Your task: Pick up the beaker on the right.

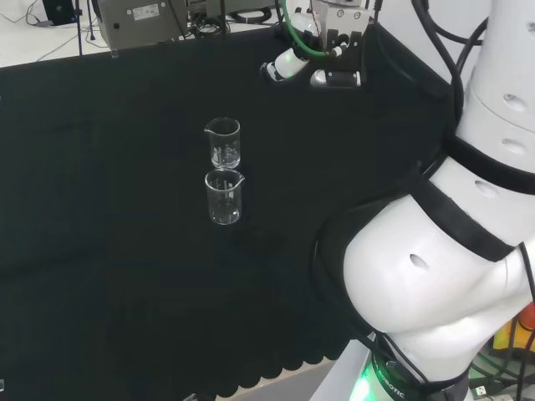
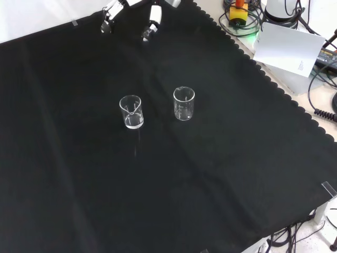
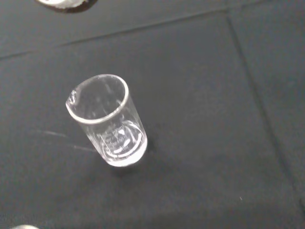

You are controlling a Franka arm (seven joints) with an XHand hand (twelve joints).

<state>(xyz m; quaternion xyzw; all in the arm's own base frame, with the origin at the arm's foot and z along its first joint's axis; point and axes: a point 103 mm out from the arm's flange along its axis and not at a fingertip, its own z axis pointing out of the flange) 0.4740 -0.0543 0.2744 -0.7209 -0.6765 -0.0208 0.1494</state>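
Black cloth (image 2: 221, 174) bears two upright beakers (image 2: 184, 103), hand (image 2: 152, 18) well apart.

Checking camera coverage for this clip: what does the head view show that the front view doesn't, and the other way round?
Head view alone: the arm's big white links at its right, and grey equipment beyond the cloth's far edge.

Front view alone: a white sheet and cables off the cloth at upper right, and the cloth's scalloped right edge over a long stretch.

Both: the black cloth, two clear beakers standing upright and apart, both apparently empty, and the hand raised well away from them, holding nothing.
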